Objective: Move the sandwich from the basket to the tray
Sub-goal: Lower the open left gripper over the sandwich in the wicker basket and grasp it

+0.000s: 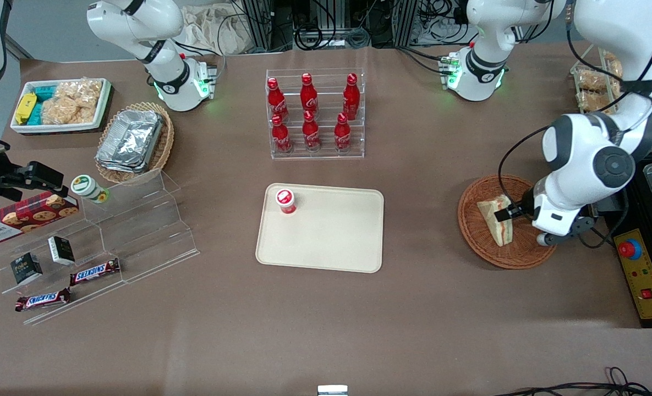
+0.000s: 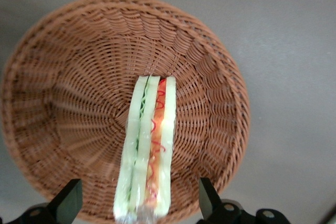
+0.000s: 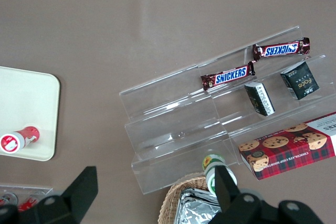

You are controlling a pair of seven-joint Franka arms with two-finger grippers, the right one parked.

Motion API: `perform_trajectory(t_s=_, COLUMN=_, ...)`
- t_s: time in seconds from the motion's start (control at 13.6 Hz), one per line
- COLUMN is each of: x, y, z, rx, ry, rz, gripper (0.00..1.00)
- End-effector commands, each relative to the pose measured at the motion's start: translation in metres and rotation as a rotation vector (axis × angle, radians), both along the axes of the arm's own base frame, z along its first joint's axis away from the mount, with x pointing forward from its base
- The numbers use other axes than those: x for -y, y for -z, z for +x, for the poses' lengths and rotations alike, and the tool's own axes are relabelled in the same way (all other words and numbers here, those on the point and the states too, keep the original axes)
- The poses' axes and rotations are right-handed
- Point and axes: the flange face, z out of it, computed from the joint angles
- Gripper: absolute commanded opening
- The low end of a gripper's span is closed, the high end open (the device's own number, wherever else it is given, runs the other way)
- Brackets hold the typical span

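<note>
Wrist view — sandwich [image 2: 148,145] edge-up, lengthwise between fingers [image 2: 68,201]

A robotics lab staged as a shop: cola bottles [image 1: 310,113] on acrylic racks, cables [image 1: 326,27] trailing off the surface [image 1: 326,330].

sandwich [image 1: 495,219] in basket [image 1: 471,231], gripper [image 1: 506,214] above

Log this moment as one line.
stage: pre-grasp | gripper: open, straddling sandwich | sandwich: in basket | tray: holds one red bottle
</note>
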Motion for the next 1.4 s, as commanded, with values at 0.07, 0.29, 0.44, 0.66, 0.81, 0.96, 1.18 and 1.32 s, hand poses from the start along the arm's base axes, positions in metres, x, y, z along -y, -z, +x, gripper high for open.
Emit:
perform_trajectory(t_s=0.07, x=0.002, y=0.040, z=-0.007, rx=0.005, ry=-0.011, rz=0.007, gripper=1.00)
perform_trajectory(t_s=0.29, x=0.001, y=0.053, z=-0.010, rx=-0.019, ry=-0.010, rz=0.007, gripper=0.86)
perform_trajectory(t_s=0.44, x=0.001, y=0.055, z=-0.013, rx=-0.025, ry=-0.008, rz=0.009, gripper=0.56)
perform_trajectory(t_s=0.66, x=0.000, y=0.039, z=-0.011, rx=-0.012, ry=-0.008, rz=0.011, gripper=0.37)
perform_trajectory(t_s=0.81, x=0.001, y=-0.005, z=-0.005, rx=0.015, ry=0.005, rz=0.018, gripper=0.35)
perform_trajectory(t_s=0.96, x=0.003, y=-0.072, z=0.001, rx=0.027, ry=0.042, rz=0.064, gripper=0.35)
perform_trajectory(t_s=1.18, x=0.027, y=-0.172, z=0.009, rx=0.013, ry=0.109, rz=0.082, gripper=0.36)
perform_trajectory(t_s=1.32, x=0.040, y=-0.235, z=0.007, rx=-0.031, ry=0.154, rz=0.086, gripper=0.35)
